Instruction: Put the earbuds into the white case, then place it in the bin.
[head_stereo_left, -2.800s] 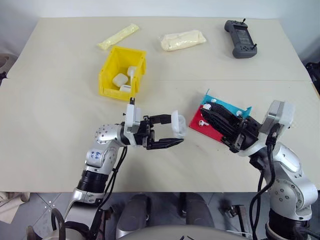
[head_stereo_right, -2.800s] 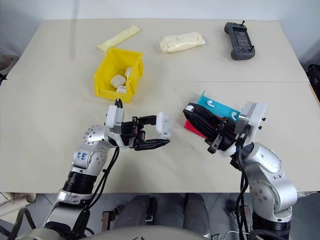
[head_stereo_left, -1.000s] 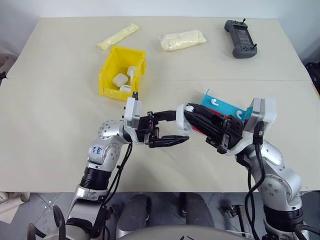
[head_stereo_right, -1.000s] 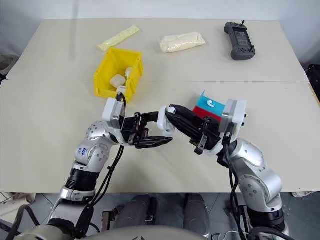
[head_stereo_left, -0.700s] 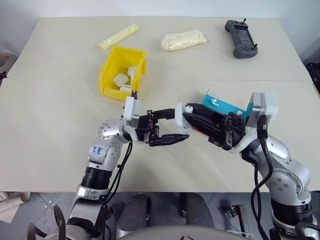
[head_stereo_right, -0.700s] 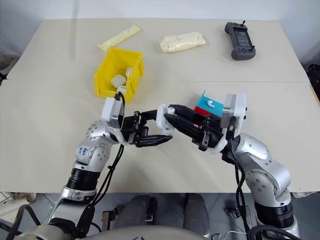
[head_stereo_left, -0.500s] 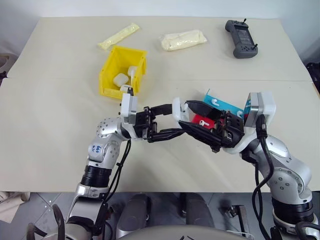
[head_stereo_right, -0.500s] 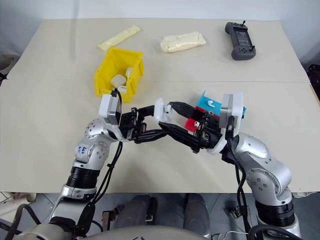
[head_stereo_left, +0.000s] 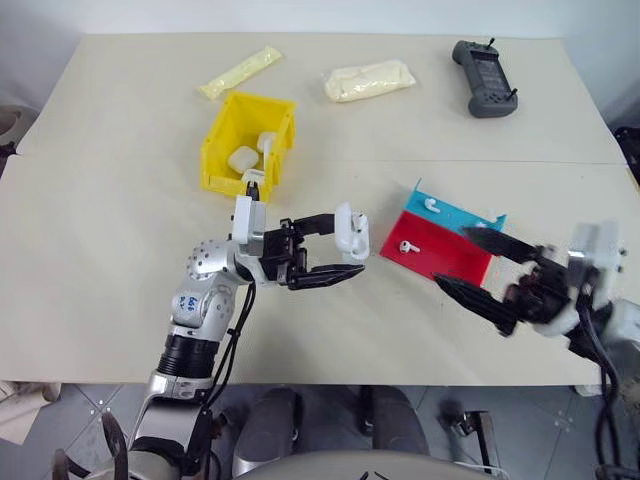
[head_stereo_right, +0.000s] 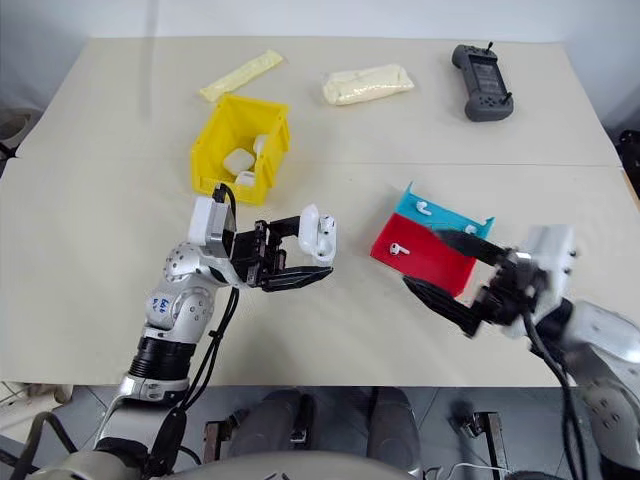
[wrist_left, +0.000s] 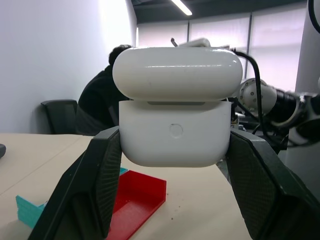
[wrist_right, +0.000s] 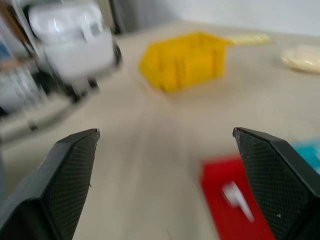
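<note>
The left gripper (head_stereo_left: 345, 250) grips the white case (head_stereo_left: 351, 233) with lid ajar, so the wide-open, empty right gripper (head_stereo_left: 478, 265) must next fetch an earbud (head_stereo_left: 404, 245) from the red and blue tray (head_stereo_left: 450, 262) right of the table's middle

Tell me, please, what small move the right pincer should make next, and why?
Probably lower the open right pincer onto the tiny white plastic earbud on the flat red tray: the small glossy white case, held in the left pincer, awaits it.
</note>
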